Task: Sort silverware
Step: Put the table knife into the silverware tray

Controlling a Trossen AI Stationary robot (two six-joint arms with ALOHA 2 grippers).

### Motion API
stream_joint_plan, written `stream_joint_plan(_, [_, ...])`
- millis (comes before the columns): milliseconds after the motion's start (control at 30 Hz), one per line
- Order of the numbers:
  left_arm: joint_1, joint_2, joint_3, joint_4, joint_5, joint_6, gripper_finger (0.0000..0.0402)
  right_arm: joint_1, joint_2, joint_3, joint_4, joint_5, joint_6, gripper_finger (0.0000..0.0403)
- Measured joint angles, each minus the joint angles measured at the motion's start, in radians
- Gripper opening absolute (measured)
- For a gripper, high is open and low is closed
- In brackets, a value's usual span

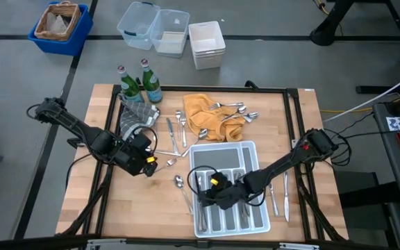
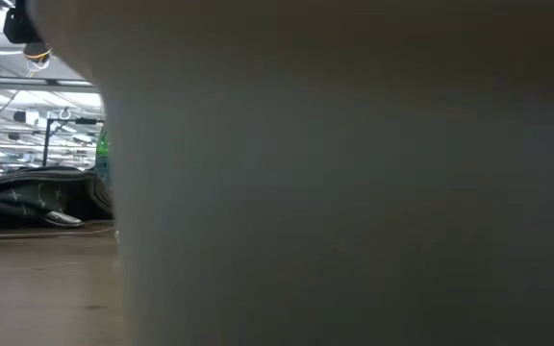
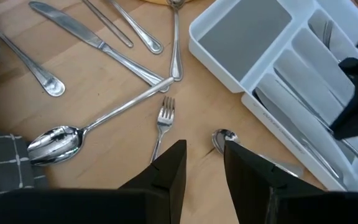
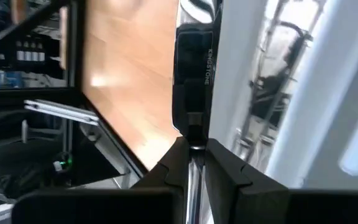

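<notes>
Sorting silverware, left to right across the table:
Left gripper point(image 1: 151, 162): hovers over loose pieces beside the tray, fingers point(image 3: 166, 171) parted and empty, lined up over a small fork point(image 3: 163, 118), probably the next pick.
Loose silverware point(image 1: 176, 135): forks, spoons and knives scattered on the wood between the green bottles point(image 1: 141, 83) and the tray; more lies on the yellow cloth point(image 1: 203, 114).
White tray point(image 1: 255, 149): compartmented, a few pieces already filed.
Right gripper point(image 1: 210, 196): just above a tray slot, clamped on a knife point(image 4: 194, 93) held lengthwise, apparently to fit the slot.
Knives point(image 1: 280, 198): lie left and right of the tray, unsorted.
</notes>
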Motion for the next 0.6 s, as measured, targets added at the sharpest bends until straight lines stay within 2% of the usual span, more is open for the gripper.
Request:
stream_joint_plan(233, [-0.031,0.0,0.0,0.013,0.0,-0.004,0.0098,0.004,0.0,0.0,-0.1,-0.002,0.005,0.0037])
stream_joint_plan(600, [-0.051,0.0,0.0,0.015,0.0,-0.029,0.0098,0.004,0.0,0.0,-0.116,0.048,0.002,0.0037])
